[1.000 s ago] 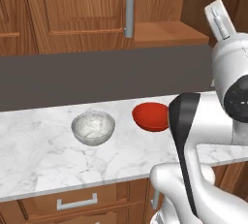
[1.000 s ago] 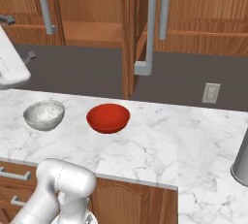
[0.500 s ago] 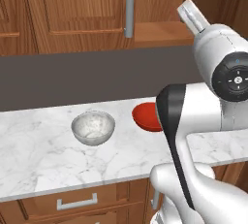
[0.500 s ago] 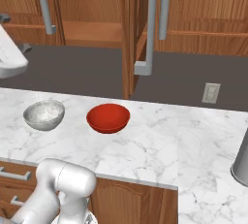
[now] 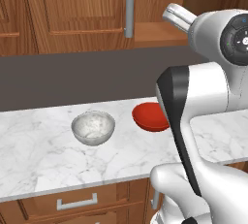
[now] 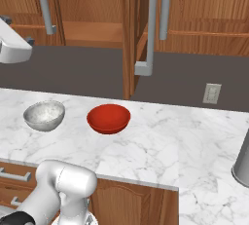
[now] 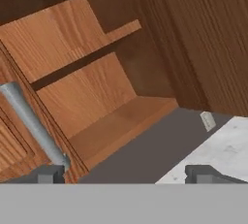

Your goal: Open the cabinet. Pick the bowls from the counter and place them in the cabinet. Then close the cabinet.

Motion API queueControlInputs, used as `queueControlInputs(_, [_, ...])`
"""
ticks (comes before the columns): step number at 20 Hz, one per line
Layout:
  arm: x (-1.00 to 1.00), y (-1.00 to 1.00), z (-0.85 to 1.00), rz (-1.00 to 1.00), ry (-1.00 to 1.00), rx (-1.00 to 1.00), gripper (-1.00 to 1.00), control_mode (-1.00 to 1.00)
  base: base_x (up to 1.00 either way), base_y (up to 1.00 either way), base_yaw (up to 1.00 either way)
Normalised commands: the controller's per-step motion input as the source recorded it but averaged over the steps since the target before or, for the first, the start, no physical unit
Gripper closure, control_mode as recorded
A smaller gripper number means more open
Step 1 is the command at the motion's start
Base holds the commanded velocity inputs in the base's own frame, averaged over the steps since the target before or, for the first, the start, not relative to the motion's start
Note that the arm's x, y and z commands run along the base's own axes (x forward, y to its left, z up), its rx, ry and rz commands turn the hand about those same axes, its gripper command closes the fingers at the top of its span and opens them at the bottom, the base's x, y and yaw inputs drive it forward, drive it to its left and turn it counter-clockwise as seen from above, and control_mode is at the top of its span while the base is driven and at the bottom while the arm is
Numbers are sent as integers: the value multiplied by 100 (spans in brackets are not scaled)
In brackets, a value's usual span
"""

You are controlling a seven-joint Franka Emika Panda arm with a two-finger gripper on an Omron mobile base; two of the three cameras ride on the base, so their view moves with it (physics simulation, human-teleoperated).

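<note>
Gripper [image 7: 125, 172] spread wide, nothing between the jaws; hand view has the two dark fingertips [image 7: 48, 173] far apart at the bottom, aimed into the open cabinet [image 7: 111, 116]. Inside it: wooden shelf [image 7: 72, 58] across the back, bare wooden floor below, grey bar handle [image 7: 34, 123] of a door along the left.

Right base view: cabinet [image 6: 92, 29] on the wall with a door swung out edge-on toward the camera, its grey handle [image 6: 148, 29] running down the door edge; another grey handle [image 6: 44, 5] at upper left. Part of the white hand sits at the left edge, up at cabinet height, well above the counter [image 6: 160, 146].

Counter [image 5: 43, 160] white marble with grey veins, drawers [image 5: 77, 202] below the front edge. Both bowls on it, upright, near each other, not touching: marble bowl [image 5: 93, 127] [image 6: 44, 115] to the left, red bowl [image 6: 109, 118] to the right. Left base view: red bowl [image 5: 147, 116] partly hidden behind the arm.

Wall outlet [image 6: 212, 93] on the dark backsplash at right. Grey cylindrical thing [image 6: 241, 163] cut by the right edge, can't tell what it is.
</note>
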Motion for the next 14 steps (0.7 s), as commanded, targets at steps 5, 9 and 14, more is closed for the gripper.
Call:
queueControlInputs(5, [32,0,-82,30,-9,-34,-100,-100,0,0,0])
queueControlInputs(9, [-2,9,-100,45,-41,-36,-100,-100,0,0,0])
queueControlInputs(14, [-4,40,-42,32,-33,-26,-100,-100,0,0,0])
